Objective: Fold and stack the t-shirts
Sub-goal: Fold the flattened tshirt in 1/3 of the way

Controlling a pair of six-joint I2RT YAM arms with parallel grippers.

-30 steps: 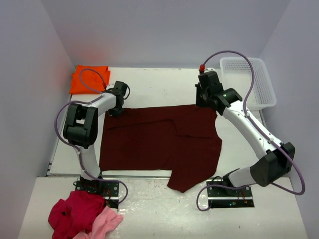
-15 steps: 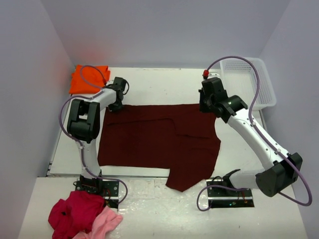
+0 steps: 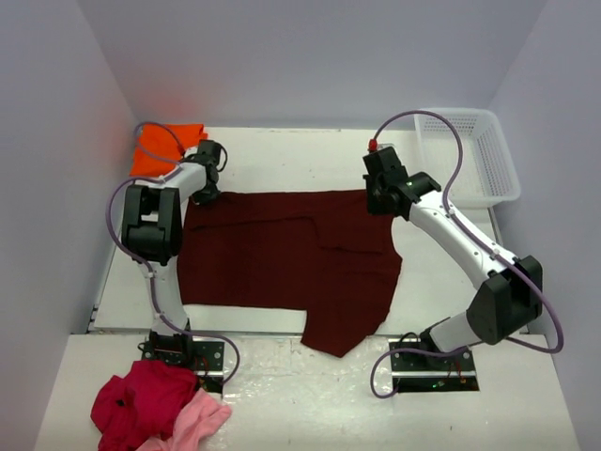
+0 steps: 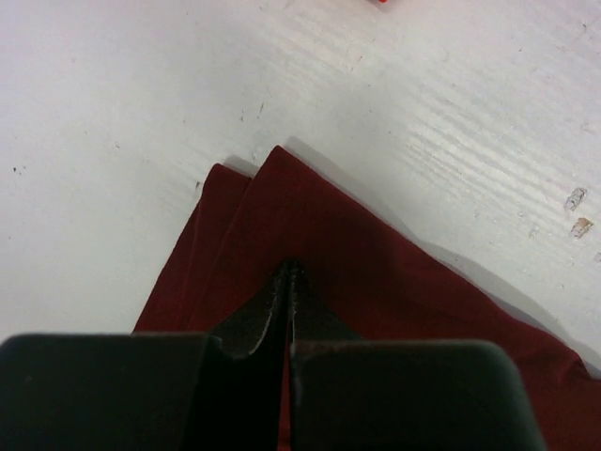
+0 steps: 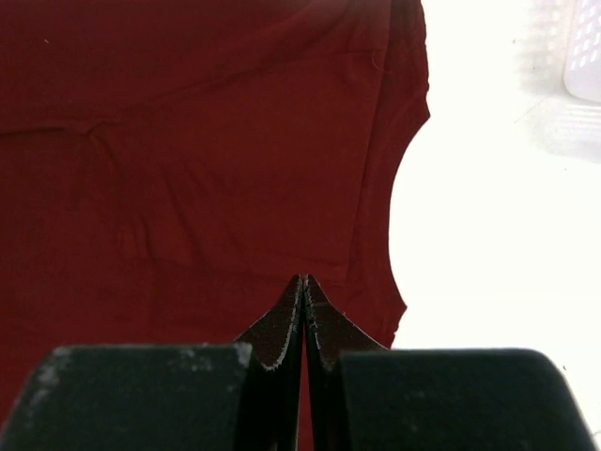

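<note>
The dark maroon t-shirt (image 3: 282, 254) lies spread flat across the table, one flap hanging over the near edge. My left gripper (image 3: 203, 194) is shut on its far left corner; in the left wrist view the closed tips (image 4: 289, 269) pinch the layered cloth (image 4: 394, 282). At the far right edge of the same shirt my right gripper (image 3: 377, 201) is shut as well, its tips (image 5: 303, 280) pressed together well above the maroon fabric (image 5: 188, 141) near the curved armhole. The orange t-shirt (image 3: 156, 150) sits folded at the back left corner, just behind the left gripper.
A white mesh basket (image 3: 474, 155) stands at the back right, its corner showing in the right wrist view (image 5: 584, 56). A crimson-red garment (image 3: 141, 395) and a light pink one (image 3: 202, 418) lie bunched on the front ledge by the left arm's base.
The left gripper has moved left and slightly back, dragging the maroon t-shirt leftward across the table. The shirt's far edge now lies closer to the orange t-shirt.
</note>
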